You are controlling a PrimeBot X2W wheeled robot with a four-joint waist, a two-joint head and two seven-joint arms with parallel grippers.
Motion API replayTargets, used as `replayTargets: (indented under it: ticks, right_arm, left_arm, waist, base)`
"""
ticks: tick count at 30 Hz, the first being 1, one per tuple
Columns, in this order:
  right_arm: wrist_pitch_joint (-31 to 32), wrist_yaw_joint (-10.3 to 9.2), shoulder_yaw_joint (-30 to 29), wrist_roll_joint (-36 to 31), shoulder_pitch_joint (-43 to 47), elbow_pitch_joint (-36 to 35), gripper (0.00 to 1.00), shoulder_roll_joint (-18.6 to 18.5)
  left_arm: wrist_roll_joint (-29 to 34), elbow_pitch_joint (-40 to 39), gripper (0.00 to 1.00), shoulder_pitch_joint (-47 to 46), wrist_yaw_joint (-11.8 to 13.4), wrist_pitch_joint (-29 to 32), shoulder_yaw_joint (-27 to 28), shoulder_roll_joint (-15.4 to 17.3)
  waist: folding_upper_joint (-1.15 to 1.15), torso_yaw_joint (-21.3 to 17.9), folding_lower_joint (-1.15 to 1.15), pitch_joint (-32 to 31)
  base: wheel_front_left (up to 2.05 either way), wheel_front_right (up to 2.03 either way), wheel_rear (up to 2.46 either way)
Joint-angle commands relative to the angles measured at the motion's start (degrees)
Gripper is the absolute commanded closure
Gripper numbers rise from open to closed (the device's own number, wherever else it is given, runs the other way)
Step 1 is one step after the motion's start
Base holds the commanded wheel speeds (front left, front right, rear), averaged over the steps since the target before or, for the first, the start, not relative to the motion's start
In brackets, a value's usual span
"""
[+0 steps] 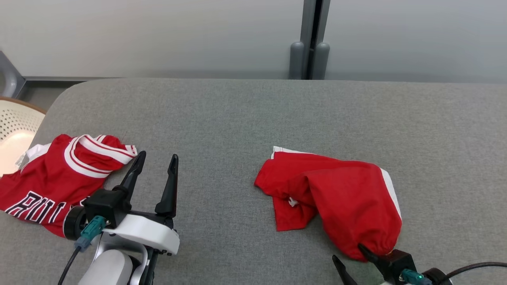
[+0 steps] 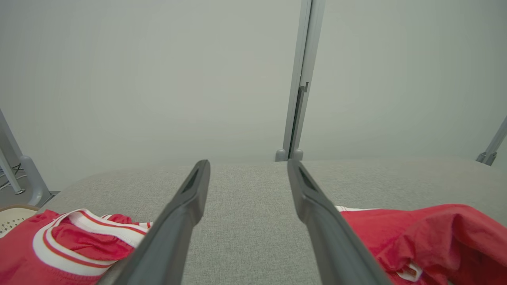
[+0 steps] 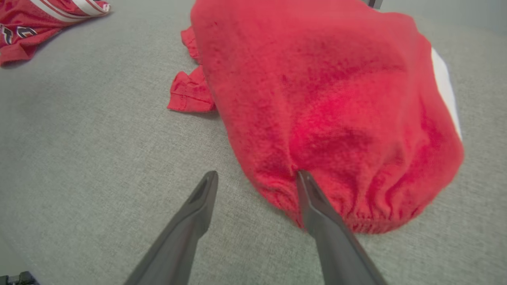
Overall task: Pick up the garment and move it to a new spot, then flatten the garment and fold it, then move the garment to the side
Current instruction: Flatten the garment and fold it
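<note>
Clearly little is done: the garment [image 1: 336, 198] lies crumpled, neither flattened nor folded, right of middle on the table [image 1: 237, 118]. The right gripper [image 3: 256, 174] is spread, one finger apparently touching the gathered hem, pinching nothing. The left gripper [image 1: 157, 155], also spread and empty, hovers beside a jersey [image 1: 51, 178]. Lifting, flattening, folding and moving aside all seem left.

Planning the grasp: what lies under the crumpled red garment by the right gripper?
Under the garment: its own red folds and a white tag, on the grey surface. The rest is covered.
</note>
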Motion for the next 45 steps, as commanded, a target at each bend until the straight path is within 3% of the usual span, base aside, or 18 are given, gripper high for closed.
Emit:
replayTargets:
  ticks: [1, 6, 7, 8, 10, 21, 29, 37, 45]
  right_arm:
    - [-0.75, -0.04, -0.02, -0.69, -1.11, 0.65, 0.0, -0.36]
    - [-2.16, -0.04, -0.74, -3.14, -4.04, 5.03, 0.0, -0.35]
    - [-2.48, -0.04, -0.87, -3.41, -4.43, 5.71, 0.05, -0.17]
    - [-2.72, -0.04, -0.9, -3.53, -4.89, 6.35, 0.54, 0.01]
    - [-3.7, -0.03, -0.77, -3.33, -5.65, 7.03, 1.0, 0.4]
    - [-7.31, -0.03, -1.89, -0.66, -7.06, -1.46, 1.0, 0.73]
    - [-5.88, -0.03, -9.83, 0.46, -9.79, -7.55, 1.0, 1.82]
    - [-4.91, -0.03, -17.03, 2.22, -16.75, -5.08, 1.0, 2.92]
    - [-6.0, -0.03, -21.65, 3.22, -27.42, 3.99, 1.0, 2.69]
  left_arm:
    - [0.26, 0.22, 0.0, -1.05, -0.14, -0.39, 0.14, 0.11]
    - [0.38, 1.1, 0.0, -2.66, -0.62, -1.01, 0.07, -0.75]
    - [0.41, 1.24, 0.0, -2.81, -0.65, -1.21, 0.09, -0.85]
    - [0.43, 1.41, 0.0, -2.87, -0.69, -1.35, 0.12, -0.92]
    - [0.47, 1.81, 0.0, -3.17, -0.72, -1.48, 0.14, -1.07]
    - [0.74, 2.44, 0.0, -3.52, -0.46, -1.98, 0.61, -0.56]
    - [0.92, 1.37, 0.0, -5.51, -0.4, -1.82, 0.25, -0.72]
    - [1.29, 0.87, 0.0, -8.56, -1.13, -2.0, -0.32, -1.58]
    - [1.95, 1.39, 0.0, -11.64, -2.0, -2.32, -0.66, -3.26]
  waist:
    - [0.0, 0.86, 0.0, 1.27]
    - [0.0, 1.71, 0.0, 2.88]
    - [0.0, 1.79, 0.0, 3.07]
    - [0.0, 1.87, 0.0, 3.23]
    - [0.0, 1.99, 0.0, 3.41]
    - [0.0, 0.35, 0.0, 3.62]
    - [0.0, 0.13, 0.0, 5.93]
    - [0.0, 1.79, 0.0, 10.66]
    - [0.0, 3.85, 0.0, 16.0]
  base:
    - [0.0, 0.0, 0.0]
    - [0.0, 0.0, 0.0]
    - [0.0, 0.0, 0.0]
    - [0.0, 0.0, 0.0]
    - [0.0, 0.0, 0.0]
    - [0.0, 0.0, 0.0]
    - [0.0, 0.0, 0.0]
    - [0.0, 0.0, 0.0]
    - [0.0, 0.0, 0.0]
